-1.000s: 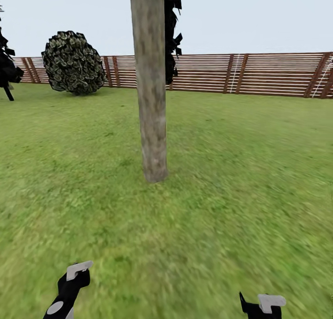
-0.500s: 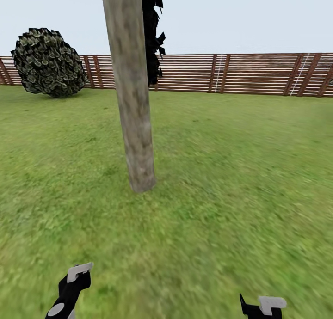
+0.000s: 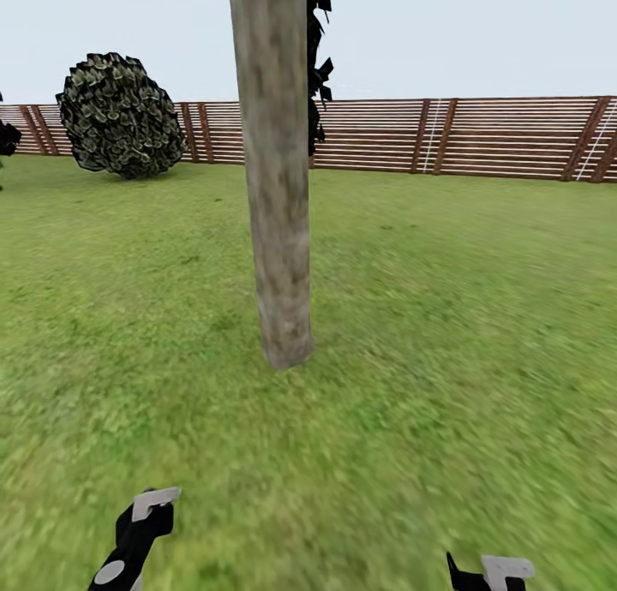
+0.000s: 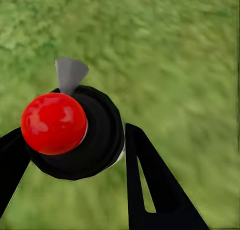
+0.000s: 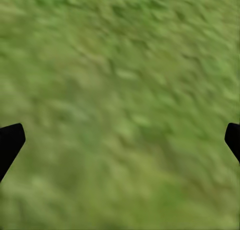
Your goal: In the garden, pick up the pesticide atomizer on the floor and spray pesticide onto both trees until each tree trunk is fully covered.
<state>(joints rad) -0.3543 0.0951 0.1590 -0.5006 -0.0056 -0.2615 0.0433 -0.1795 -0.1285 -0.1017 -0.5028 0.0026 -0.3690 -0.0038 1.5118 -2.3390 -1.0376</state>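
One thick tree trunk with mottled grey-beige bark rises from the garden lawn straight ahead, a short way off; its foliage is above the picture. The pesticide atomizer has a black body, a red ball top and a grey nozzle. My left gripper is shut on it, a black finger on each side, over grass. That hand shows low on the left in the head view. My right gripper hangs open over grass, its fingertips far apart, and shows low on the right.
A brown slatted fence closes the lawn at the back. A round leafy bush stands at the far left by the fence. A thin black columnar tree stands behind the trunk, another dark tree at the left edge.
The whole head view has swung right then back left and moved forward. The trunk now looks larger and nearer. Both hands keep their pose.
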